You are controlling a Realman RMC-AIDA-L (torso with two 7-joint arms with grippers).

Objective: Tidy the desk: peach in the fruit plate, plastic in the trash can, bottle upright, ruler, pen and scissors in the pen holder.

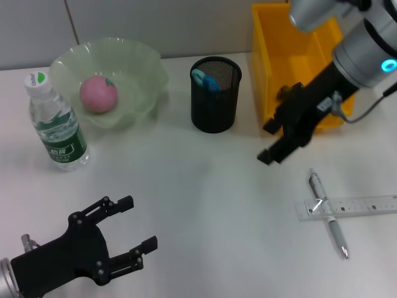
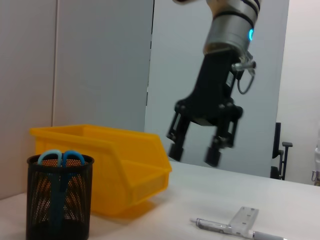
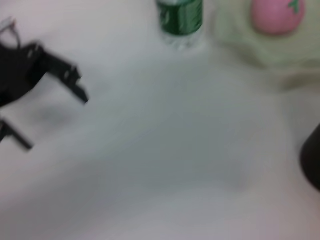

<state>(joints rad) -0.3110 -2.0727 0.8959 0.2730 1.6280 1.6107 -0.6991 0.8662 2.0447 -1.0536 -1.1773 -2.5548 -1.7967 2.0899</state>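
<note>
Right end effector (image 1: pixel 271 141) hangs above the desk (image 1: pixel 205 192) at center-right of the head view, fingers apart & empty, just in front of the yellow bin (image 1: pixel 273 62). In the left wrist view it (image 2: pixel 192 151) sits upper center, both fingers spread, well off the surface.

Pen (image 1: pixel 328 215) lies lower right of the head view, below & right of that end effector, clearly apart from it. Long axis runs roughly top-to-bottom of the frame w/ a slight slant, tip toward the lower right. Ruler (image 1: pixel 347 207) crosses over the pen near its upper third, long axis nearly left-right, reaching to the right edge of the frame. The two make a cross shape. Left wrist view shows the pen (image 2: pixel 215 227) & ruler (image 2: pixel 244 219) at bottom right, under the right end effector.

Pen holder (image 1: pixel 214 94), black mesh, upper center, w/ blue scissors (image 1: pixel 205 79) handles sticking up inside. Peach (image 1: pixel 98 94) sits in the green fruit plate (image 1: pixel 133 62), upper left. Bottle (image 1: pixel 54 123) stands upright at left, just beside the plate.

Left end effector (image 1: pixel 139 223) at lower left of the head view, fingers spread, holding nothing, far from pen & ruler.
</note>
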